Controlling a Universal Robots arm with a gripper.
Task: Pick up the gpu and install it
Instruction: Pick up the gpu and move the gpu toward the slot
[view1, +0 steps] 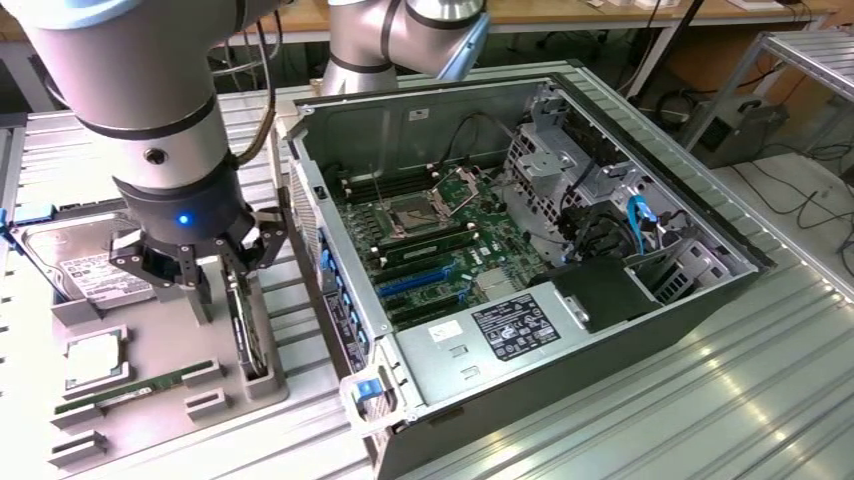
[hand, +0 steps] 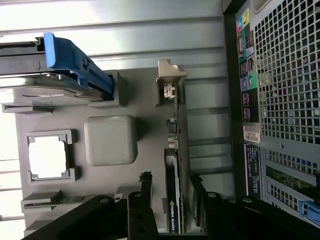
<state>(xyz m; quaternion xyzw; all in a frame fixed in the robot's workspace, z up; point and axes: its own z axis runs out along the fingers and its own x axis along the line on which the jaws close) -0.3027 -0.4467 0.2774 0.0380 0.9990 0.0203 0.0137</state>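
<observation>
Open tool (view1: 220, 282) astride the gpu (view1: 244, 335), nothing gripped yet.
The tool's dark jaws stood spread, one on each side of the thin black card, and I could not tell whether either touched it. The gpu stood on edge at 6 o'clock from the tool in the exterior view, long axis running 12 to 6, slotted in a matte grey moulded tray (view1: 154, 345). The open steel computer case (view1: 400, 125) sat at 3 o'clock on the ribbed metal table (view1: 667, 420).

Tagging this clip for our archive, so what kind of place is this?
Likely a robotics lab or workshop set up for computer assembly: a robot arm stands over a grey parts tray beside an opened computer case on a metal workbench.
</observation>
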